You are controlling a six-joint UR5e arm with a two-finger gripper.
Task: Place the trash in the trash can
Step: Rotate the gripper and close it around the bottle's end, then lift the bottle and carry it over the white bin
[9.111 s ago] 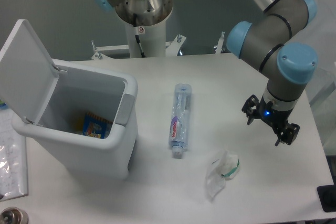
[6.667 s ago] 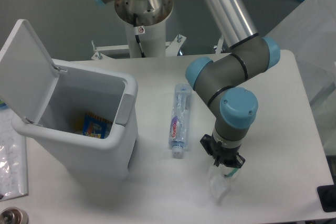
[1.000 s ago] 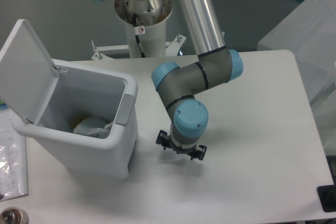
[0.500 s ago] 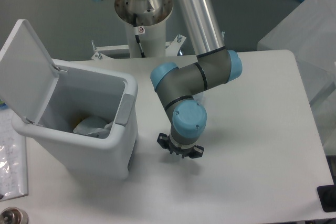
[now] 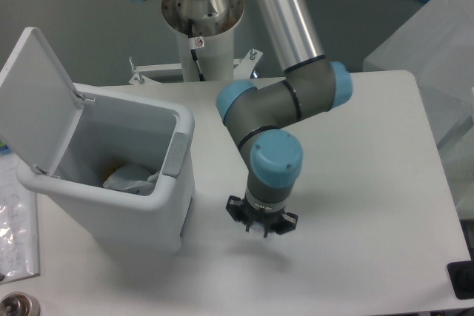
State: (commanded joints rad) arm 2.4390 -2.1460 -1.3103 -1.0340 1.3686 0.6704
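**Bottle lift beside the bin**

The trash can [image 5: 111, 183] stood open-lidded just left of the gripper [image 5: 261, 223], the wrapper [image 5: 132, 177] inside. The arm hid the bottle; the jaws' grip could not be told. Judged best: rise clear of the rim before swinging left.

one white rectangular plastic bin [image 5: 111, 205] with raised flip lid, one crumpled clear plastic wrapper [image 5: 132, 177] inside, one grey-and-blue jointed arm [image 5: 278, 120].
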